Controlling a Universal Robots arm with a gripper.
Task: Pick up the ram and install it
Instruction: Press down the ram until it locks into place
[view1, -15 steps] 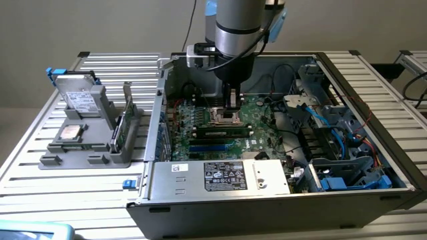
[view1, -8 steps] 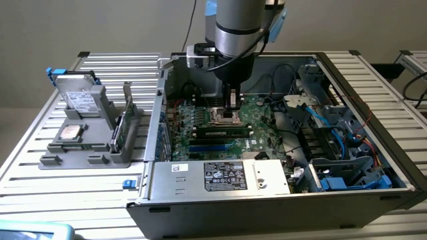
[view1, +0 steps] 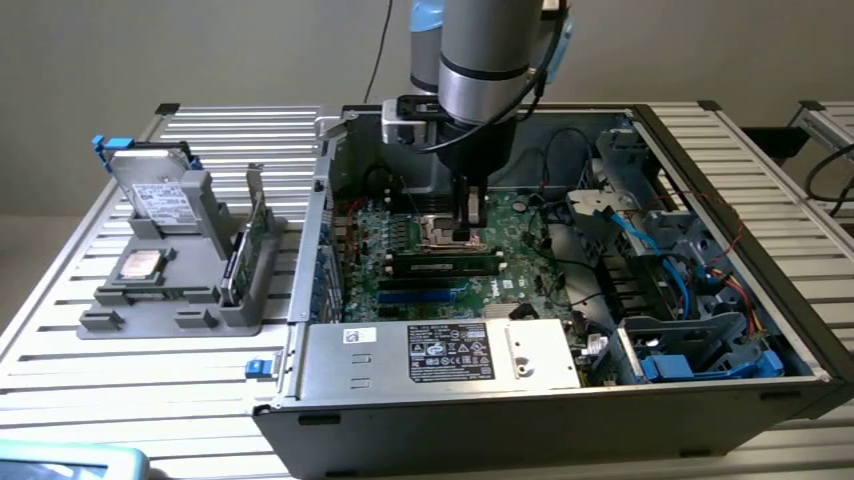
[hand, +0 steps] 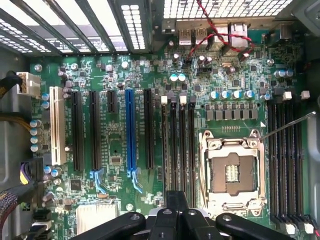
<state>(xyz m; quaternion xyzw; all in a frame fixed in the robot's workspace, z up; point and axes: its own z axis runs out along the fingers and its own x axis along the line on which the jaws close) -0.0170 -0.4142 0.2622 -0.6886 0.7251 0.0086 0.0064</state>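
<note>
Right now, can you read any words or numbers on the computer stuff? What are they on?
Only "DELL" on the motherboard reads clearly enough to quote.
Black label on the silver power supply box: print too small.
White sticker beside it: blurred.
Label on the hard drive in the grey holder: unreadable.
Other motherboard markings: too small.

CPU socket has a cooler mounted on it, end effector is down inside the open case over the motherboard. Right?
Not quite. The CPU socket has no cooler; the wrist view shows it bare, contacts exposed. The rest holds: the end effector is down inside the open case over the motherboard.
</note>
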